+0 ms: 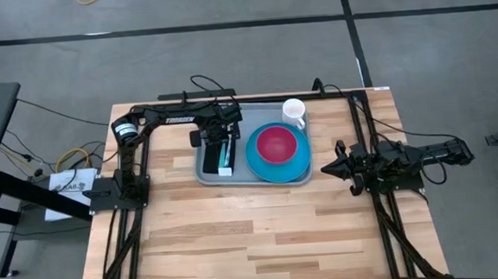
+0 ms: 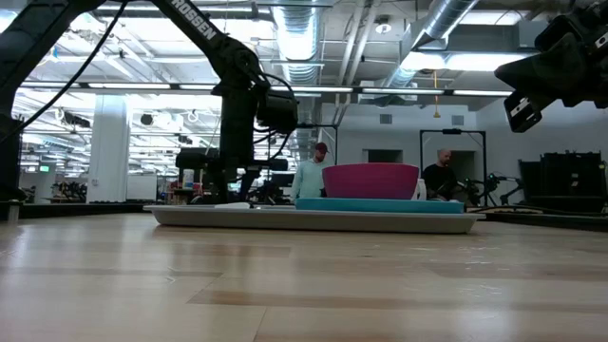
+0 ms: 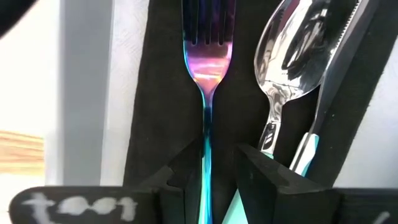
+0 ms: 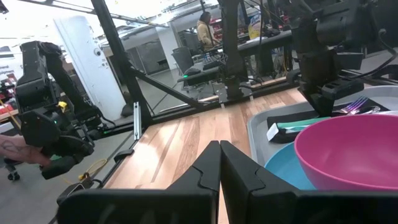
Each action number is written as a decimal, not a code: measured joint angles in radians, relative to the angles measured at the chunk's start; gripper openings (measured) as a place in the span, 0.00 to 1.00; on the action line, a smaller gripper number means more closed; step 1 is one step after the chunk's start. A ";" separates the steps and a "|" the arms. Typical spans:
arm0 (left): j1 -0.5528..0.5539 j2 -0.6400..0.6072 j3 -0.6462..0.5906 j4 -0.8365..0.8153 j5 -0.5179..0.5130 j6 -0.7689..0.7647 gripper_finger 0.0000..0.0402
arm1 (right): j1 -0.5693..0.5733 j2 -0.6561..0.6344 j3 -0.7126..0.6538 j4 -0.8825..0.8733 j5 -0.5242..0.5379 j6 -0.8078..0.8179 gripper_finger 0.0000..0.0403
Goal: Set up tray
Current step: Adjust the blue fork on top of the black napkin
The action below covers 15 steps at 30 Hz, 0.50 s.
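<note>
The left gripper [image 1: 222, 147] hung over the left part of the tray [image 1: 210, 175], its fingers [image 3: 171, 183] narrowly parted around the handle of a fork [image 3: 208, 74]; whether they pinched it I could not tell. The fork lay on a black napkin [image 3: 155, 93], tines pointing away from the gripper, with a spoon [image 3: 287, 56] and a knife [image 3: 339, 68] just beside it on the same napkin. The tray sat flat on the wooden table [image 1: 263, 234], its long axis running left to right across the table. To the right of that gripper, a magenta bowl [image 1: 277, 143] sat on a blue plate [image 1: 302, 164], and a white cup [image 1: 293, 111] stood at the tray's far right corner. The right gripper [image 1: 330, 166] waited right of the tray, above the table, fingers pressed together and holding nothing.
</note>
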 joint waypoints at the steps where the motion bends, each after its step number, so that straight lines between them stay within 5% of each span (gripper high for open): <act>1: 0.000 0.000 0.000 0.000 0.000 0.000 0.21 | 0.000 0.000 0.000 0.000 0.000 0.000 0.00; 15: 0.000 0.000 0.000 -0.021 -0.008 0.008 0.11 | 0.000 0.000 0.000 0.000 0.000 0.000 0.00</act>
